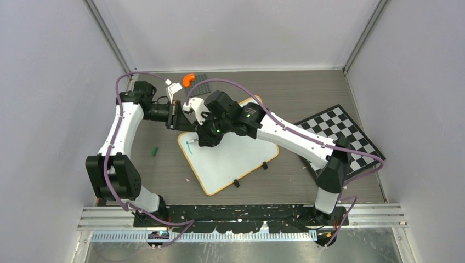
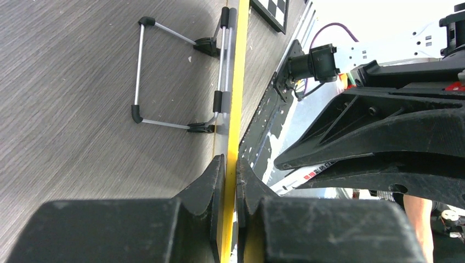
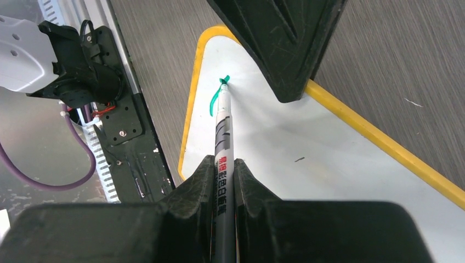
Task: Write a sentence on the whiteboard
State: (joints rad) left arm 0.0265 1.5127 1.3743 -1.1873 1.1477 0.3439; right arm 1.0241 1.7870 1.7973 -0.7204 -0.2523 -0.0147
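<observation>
The whiteboard (image 1: 236, 159) with its yellow-orange rim lies at an angle in the middle of the table. My left gripper (image 1: 182, 121) is shut on its far-left rim; in the left wrist view the jaws (image 2: 230, 172) pinch the yellow edge (image 2: 237, 82). My right gripper (image 3: 224, 161) is shut on a grey marker (image 3: 223, 131), whose green tip touches the whiteboard (image 3: 307, 148) near the corner. The sentence shows as one short curved green stroke (image 3: 214, 101), also seen from above as a small green stroke (image 1: 189, 146).
A green marker cap (image 1: 156, 150) lies on the table left of the board. A black-and-white checkerboard (image 1: 342, 137) sits at the right under the right arm. An orange piece (image 1: 188, 78) lies at the back. The board's wire stand (image 2: 140, 71) shows underneath.
</observation>
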